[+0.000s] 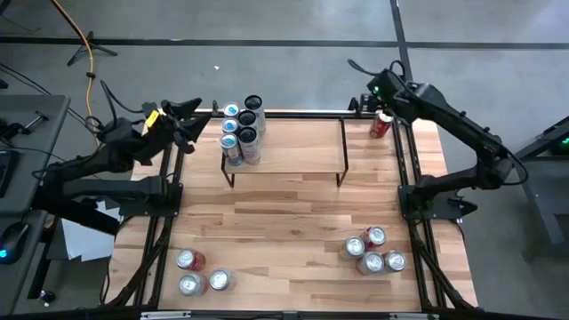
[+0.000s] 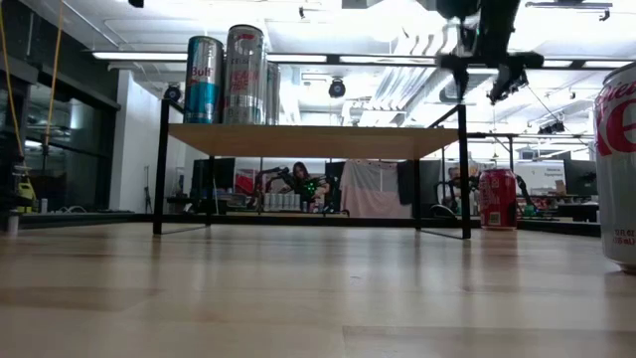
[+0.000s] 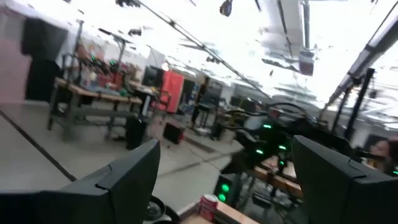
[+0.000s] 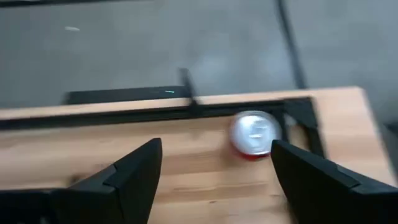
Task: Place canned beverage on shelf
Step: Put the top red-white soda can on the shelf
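Note:
A red can (image 1: 381, 124) stands upright on its base at the table's far right corner, to the right of the shelf (image 1: 284, 164). My right gripper (image 4: 216, 149) hovers open above the red can (image 4: 254, 135), slanting down and touching nothing. Several tall cans (image 1: 242, 133) stand on the shelf's left end, and the low view shows two of these cans (image 2: 227, 78) from the side. My left gripper (image 1: 197, 120) is open and raised just left of those cans, with nothing between its fingers (image 3: 134, 171).
Several cans (image 1: 373, 252) stand in a group near the table's front right, and another group of three cans (image 1: 200, 271) stands at the front left. One can (image 2: 621, 169) looms close at the low view's right edge. Bare wood lies between the shelf and these groups.

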`<state>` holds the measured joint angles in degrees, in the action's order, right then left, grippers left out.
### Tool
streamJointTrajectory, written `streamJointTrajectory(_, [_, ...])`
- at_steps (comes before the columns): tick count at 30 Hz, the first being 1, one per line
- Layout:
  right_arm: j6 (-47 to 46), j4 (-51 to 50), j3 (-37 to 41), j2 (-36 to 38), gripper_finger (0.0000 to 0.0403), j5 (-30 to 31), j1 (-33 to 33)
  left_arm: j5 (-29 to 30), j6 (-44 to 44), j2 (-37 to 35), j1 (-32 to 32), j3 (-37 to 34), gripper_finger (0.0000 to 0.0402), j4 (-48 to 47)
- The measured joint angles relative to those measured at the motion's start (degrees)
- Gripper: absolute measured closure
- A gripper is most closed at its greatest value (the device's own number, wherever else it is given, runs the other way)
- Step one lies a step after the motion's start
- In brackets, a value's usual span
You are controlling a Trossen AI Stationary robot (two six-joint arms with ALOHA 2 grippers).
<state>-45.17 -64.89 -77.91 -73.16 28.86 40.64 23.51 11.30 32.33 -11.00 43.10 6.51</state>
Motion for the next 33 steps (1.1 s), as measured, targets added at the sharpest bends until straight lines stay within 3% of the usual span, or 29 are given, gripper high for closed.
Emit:
streamJointTrajectory(5, [-3.04, -2.67, 0.00, -5.10, 0.0114, 0.05, 8.95, -7.93, 4.00, 0.29, -5.14, 2.99, 0.0096, -7.54])
streamJointTrajectory(9, [-5.79, -1.49, 0.00, -8.97, 0.0114, -0.22, 14.03, -10.71, 6.24, 0.29, -7.26, 3.34, 0.0096, -9.72])
streamJointTrajectory(11, [-6.89, -0.26, -0.02, -10.28, 0.0114, 1.47, 14.12, -10.85, 6.57, 0.29, -7.84, 3.34, 0.0096, -10.24])
streamJointTrajectory(16, [-7.94, 0.40, 0.03, -15.65, 0.0114, -5.19, 16.97, -10.85, 6.62, 0.29, -8.68, 3.34, 0.0096, -10.22])
streamJointTrajectory(26, [-14.47, 0.33, 0.00, -24.81, 0.0114, -3.25, 17.57, -10.28, 6.64, 0.31, -8.86, 3.34, 0.0096, -10.18])
streamJointTrajectory(33, [-15.77, -1.47, 0.41, -25.85, 0.0114, -0.38, 17.09, -9.68, 6.59, 0.76, -8.85, 3.34, 0.0096, -10.13])
